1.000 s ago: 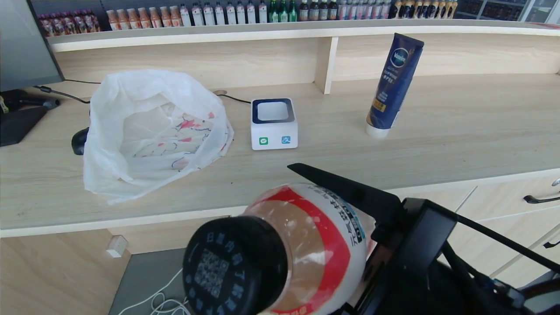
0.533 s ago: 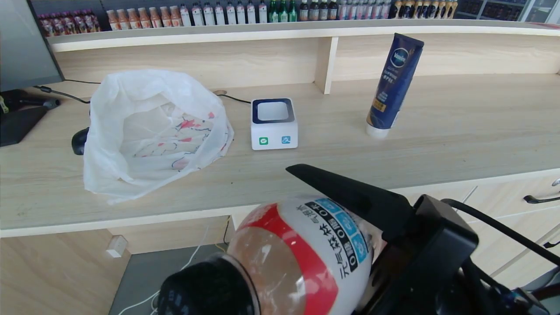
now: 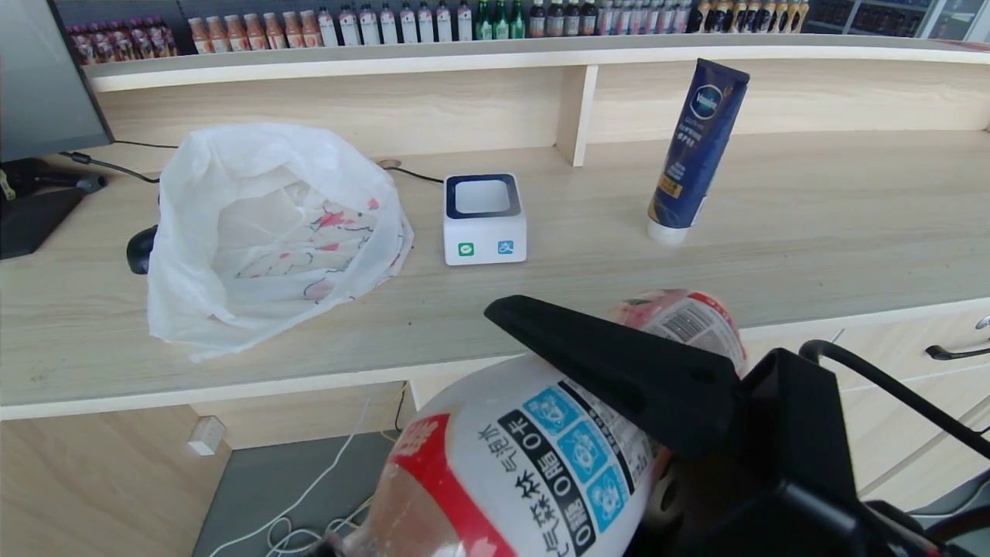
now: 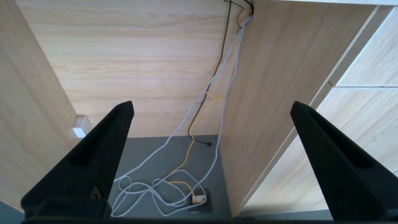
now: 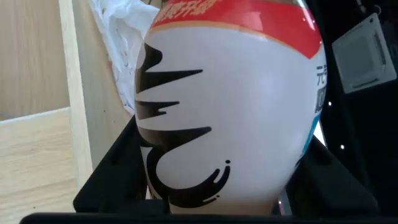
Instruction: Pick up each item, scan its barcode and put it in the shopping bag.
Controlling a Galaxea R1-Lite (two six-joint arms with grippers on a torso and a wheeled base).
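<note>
Right wrist view shows the right gripper [image 5: 225, 143] closed around the drink bottle [image 5: 230, 93], one black finger on each side of its white label. From the head view, the bottle is tilted and held in front of the counter [image 3: 812, 232] edge. Beyond this gripper, on the counter, stands the scanner [image 3: 485, 219]. The shopping bag [image 3: 271, 224] lies farther to the left of it, and the blue tube [image 3: 700, 147] stands ahead to the right. The left gripper [image 4: 211, 109] is wide open and holds nothing, with cables [image 4: 168, 186] on the floor below it.
</note>
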